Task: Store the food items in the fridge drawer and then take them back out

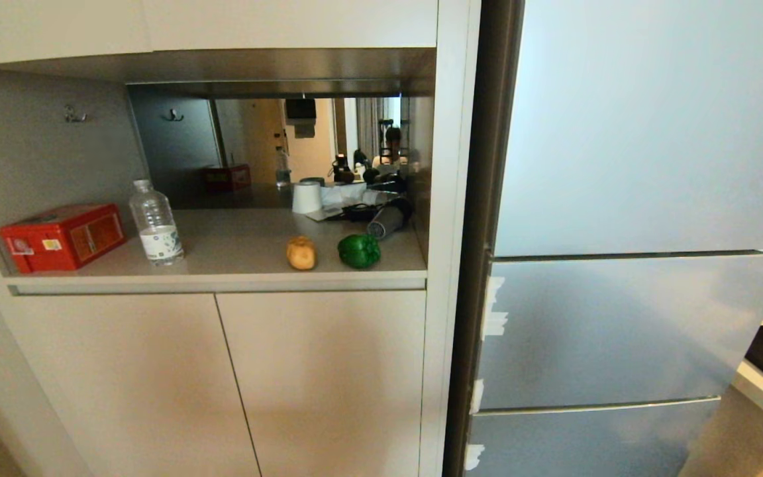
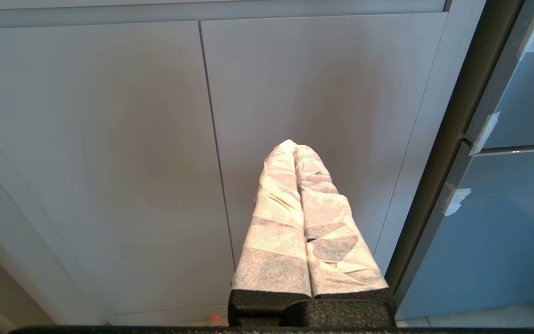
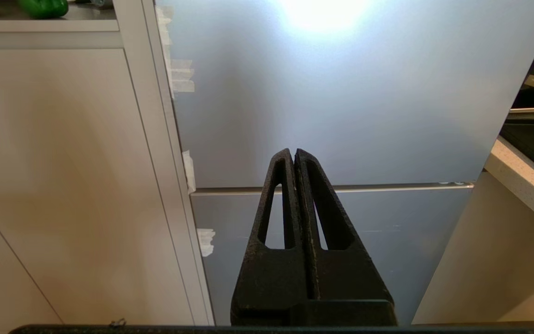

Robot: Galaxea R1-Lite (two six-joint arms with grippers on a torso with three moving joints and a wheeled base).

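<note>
A potato and a green pepper are seen side by side, just apart, on the counter of an open niche, close to its front edge and toward its right end, the pepper lying nearest the right corner. A water bottle stands upright farther left along the same front edge, and a red box is set at the left end. Behind the food, against the mirrored back wall, a white cup and a dark cylinder lying on its side are found among other clutter that cannot be made out. Two closed cabinet doors fill the space beneath the counter.

The fridge stands to the right of the cabinet with all its fronts closed, so the drawer is hidden from sight. Scraps of white tape are stuck along its left edge.

Neither arm is caught by the head camera. The left gripper is held low and pointed at the cabinet doors, its tape-wrapped fingers pressed together with nothing between them. The right gripper is aimed at the fridge front, near the seam between two panels, its black fingers likewise pressed together and empty. The pepper and a sliver of the potato are glimpsed in the corner of the right wrist view, well apart from that gripper.
</note>
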